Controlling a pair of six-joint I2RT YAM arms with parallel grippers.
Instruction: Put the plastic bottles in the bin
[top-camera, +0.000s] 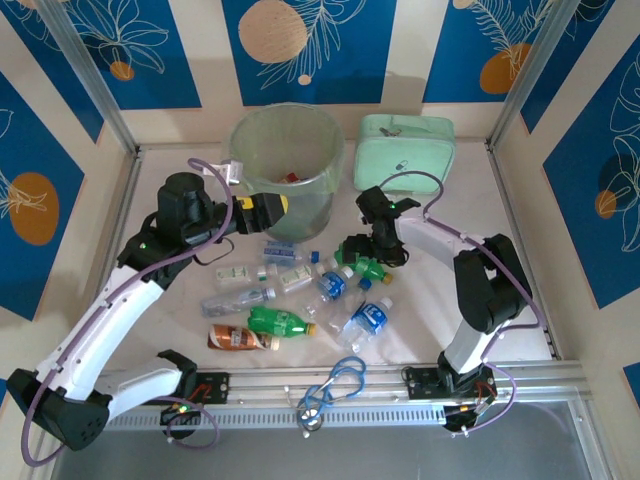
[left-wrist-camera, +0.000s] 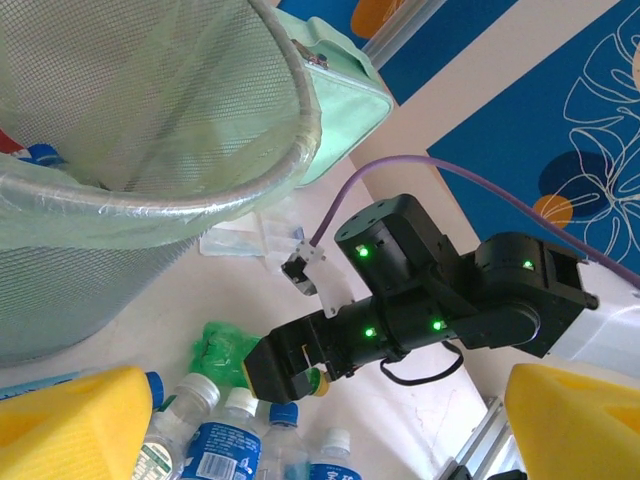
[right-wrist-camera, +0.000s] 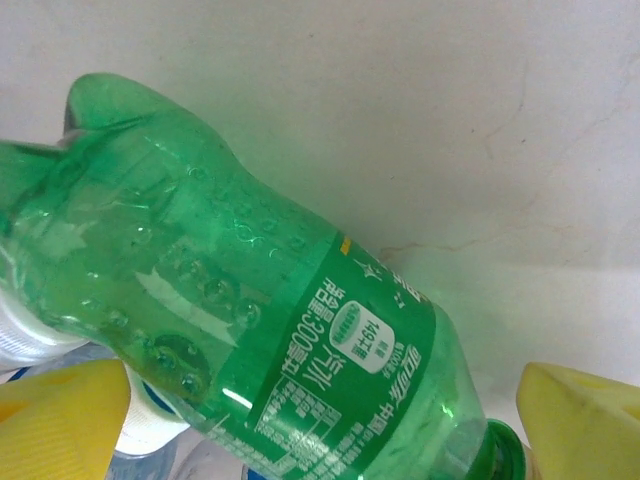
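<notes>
Pale tabletop (top-camera: 415, 310), plastic bottles (top-camera: 280, 321) bunched centrally before bin (top-camera: 310, 195), away from edges

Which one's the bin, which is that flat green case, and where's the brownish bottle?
Bin (top-camera: 312, 195): top view, its front wall.
Mint-green zip case (top-camera: 405, 150): top view, middle of its lid.
Brown-orange bottle (top-camera: 236, 339): top view, its label.

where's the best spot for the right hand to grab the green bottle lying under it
Across the labelled middle of the green bottle, coming down from above. It lies on its side on the table, and the right hand is open with a finger either side of that round section.
</notes>
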